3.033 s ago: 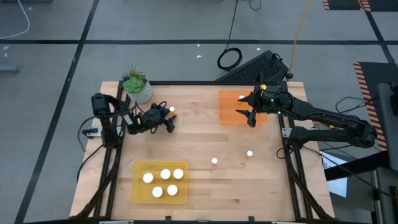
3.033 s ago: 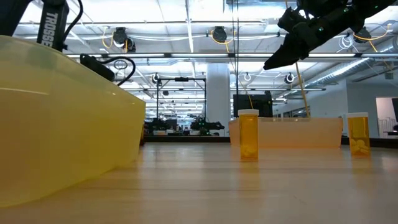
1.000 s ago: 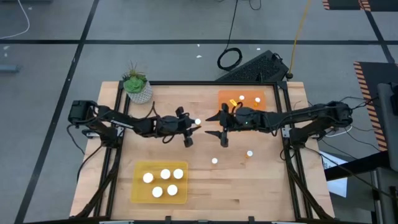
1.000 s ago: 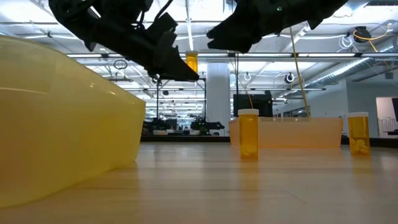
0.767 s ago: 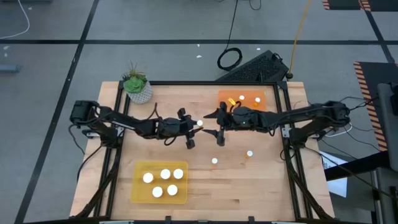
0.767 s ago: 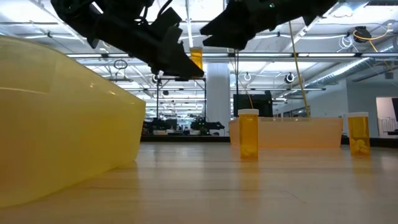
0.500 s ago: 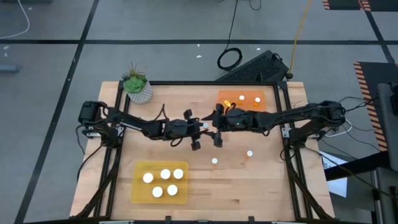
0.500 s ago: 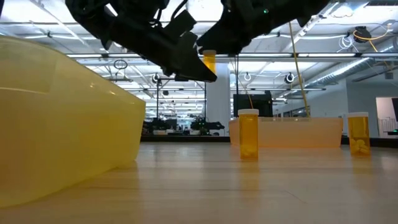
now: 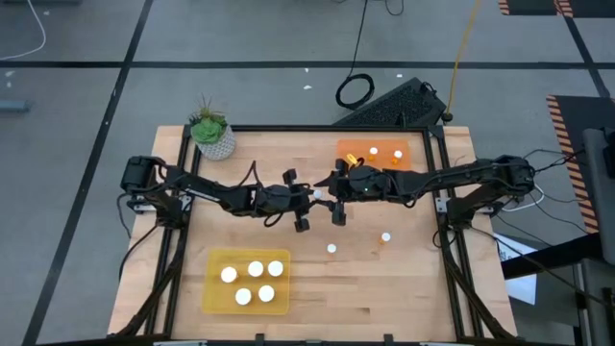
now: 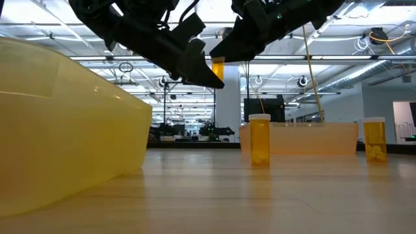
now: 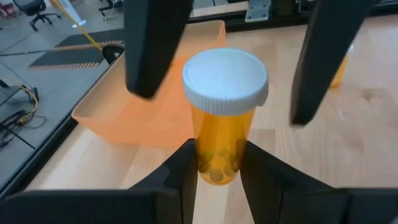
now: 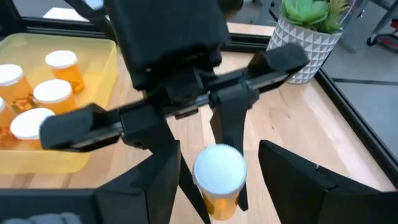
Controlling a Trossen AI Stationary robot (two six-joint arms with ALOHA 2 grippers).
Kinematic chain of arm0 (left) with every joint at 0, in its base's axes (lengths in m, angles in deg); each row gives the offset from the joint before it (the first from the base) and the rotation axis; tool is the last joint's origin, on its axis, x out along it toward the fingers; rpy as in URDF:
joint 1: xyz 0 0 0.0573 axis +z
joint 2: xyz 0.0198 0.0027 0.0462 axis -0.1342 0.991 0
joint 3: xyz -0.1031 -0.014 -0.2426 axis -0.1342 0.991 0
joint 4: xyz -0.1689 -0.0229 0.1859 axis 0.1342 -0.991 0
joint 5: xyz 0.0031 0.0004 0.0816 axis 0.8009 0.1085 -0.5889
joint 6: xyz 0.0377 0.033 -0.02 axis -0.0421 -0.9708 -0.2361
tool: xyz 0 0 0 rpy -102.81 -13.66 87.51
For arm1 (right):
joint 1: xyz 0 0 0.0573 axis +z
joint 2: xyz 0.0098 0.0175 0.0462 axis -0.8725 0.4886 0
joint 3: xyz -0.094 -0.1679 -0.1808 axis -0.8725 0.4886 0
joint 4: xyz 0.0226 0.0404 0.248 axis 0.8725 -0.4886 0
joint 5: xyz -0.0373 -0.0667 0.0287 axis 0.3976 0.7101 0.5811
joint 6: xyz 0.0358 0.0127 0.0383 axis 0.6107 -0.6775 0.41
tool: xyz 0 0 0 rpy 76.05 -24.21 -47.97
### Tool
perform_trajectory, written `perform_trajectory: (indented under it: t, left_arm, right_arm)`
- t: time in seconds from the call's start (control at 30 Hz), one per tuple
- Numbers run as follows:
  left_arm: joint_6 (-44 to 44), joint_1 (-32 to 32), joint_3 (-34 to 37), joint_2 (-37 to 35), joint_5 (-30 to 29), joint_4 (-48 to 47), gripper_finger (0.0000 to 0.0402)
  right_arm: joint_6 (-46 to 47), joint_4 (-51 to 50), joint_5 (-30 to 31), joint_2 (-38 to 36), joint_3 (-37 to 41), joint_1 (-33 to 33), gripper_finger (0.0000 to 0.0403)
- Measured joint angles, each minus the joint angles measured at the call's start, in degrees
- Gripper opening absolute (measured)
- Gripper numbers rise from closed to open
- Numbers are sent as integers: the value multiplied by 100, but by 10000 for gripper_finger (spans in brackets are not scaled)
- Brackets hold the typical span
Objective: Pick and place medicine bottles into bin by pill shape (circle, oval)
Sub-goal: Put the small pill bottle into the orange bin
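Mid-table, in the air: left gripper (image 11: 217,171) clamped on medicine bottle (image 11: 224,115), cap up. Right gripper (image 12: 217,180) opposite, fingers spread wide either side of bottle, not gripping. Orange tray (image 11: 146,115) just beyond.

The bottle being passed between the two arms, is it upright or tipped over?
Upright. The left gripper holds the bottle by its lower body, white cap on top, above the table; the right gripper flanks it, open.
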Motion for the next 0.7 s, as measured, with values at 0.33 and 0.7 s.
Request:
perform_trajectory:
  t: [0.33, 0.7]
  left_arm:
    - [-22, 0, 0, 0, -2, 49, 108]
    - [-20, 0, 2, 0, -5, 49, 108]
  right_arm:
    - [-120, -52, 1, 2, 0, -1, 179]
    - [-170, -52, -1, 2, 4, -1, 131]
